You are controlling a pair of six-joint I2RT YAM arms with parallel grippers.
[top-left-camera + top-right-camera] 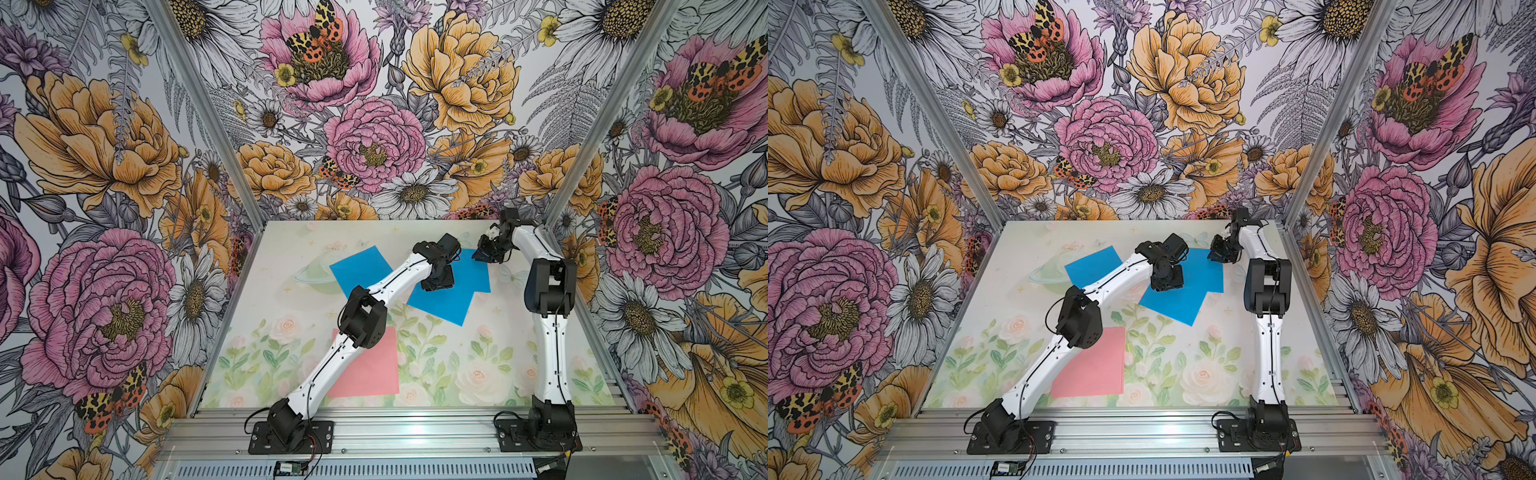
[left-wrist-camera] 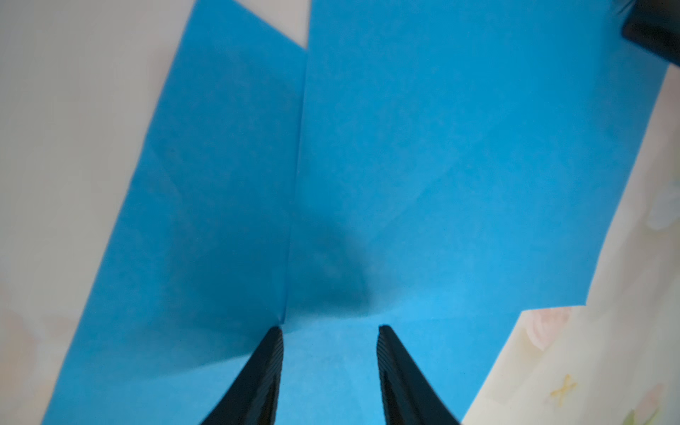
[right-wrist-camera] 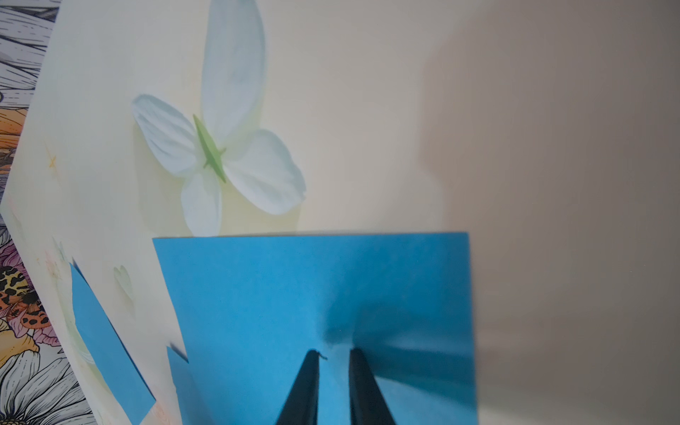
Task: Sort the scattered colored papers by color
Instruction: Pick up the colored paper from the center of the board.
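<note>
Three bright blue papers lie toward the back of the table. One (image 1: 357, 270) sits alone at the left. Two overlap in the middle, a lower sheet (image 1: 446, 303) and an upper one (image 1: 476, 276). A light pink paper (image 1: 370, 365) lies nearer the front, partly under my left arm. My left gripper (image 1: 437, 286) points down onto the overlapping blue sheets. Its jaws (image 2: 330, 328) are open, and one tip (image 2: 276, 333) sits at the seam between the sheets. My right gripper (image 1: 482, 257) rests at the upper sheet's far corner. Its jaws (image 3: 334, 351) are narrowly apart, with the tips down on blue paper (image 3: 294, 287).
The table (image 1: 457, 374) has a pastel floral print with a printed butterfly (image 3: 217, 154). Aluminium posts and flowered walls close it in at the left, right and back. A metal rail (image 1: 415, 428) at the front carries both arm bases.
</note>
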